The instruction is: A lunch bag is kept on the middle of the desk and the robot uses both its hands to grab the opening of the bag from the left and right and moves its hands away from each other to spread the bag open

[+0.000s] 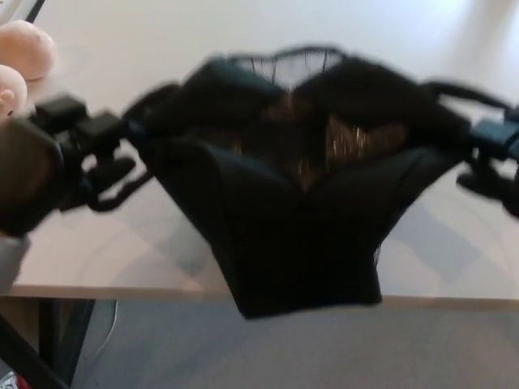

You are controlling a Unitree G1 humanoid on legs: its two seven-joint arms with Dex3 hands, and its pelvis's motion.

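The black lunch bag (300, 219) hangs over the front edge of the desk, its mouth stretched wide. A mesh panel (288, 65) shows at the back of the opening, and a shiny lining shows inside. My left hand (57, 162) is at the bag's left side, shut on the left edge of the opening beside the strap. My right hand (496, 158) is at the far right, shut on the right edge. The picture is blurred.
The pale desk (162, 49) extends behind the bag, and its front edge runs under the bag. Two pink round soft objects (20, 57) lie at the far left. Grey floor and a dark desk leg (57, 332) show below.
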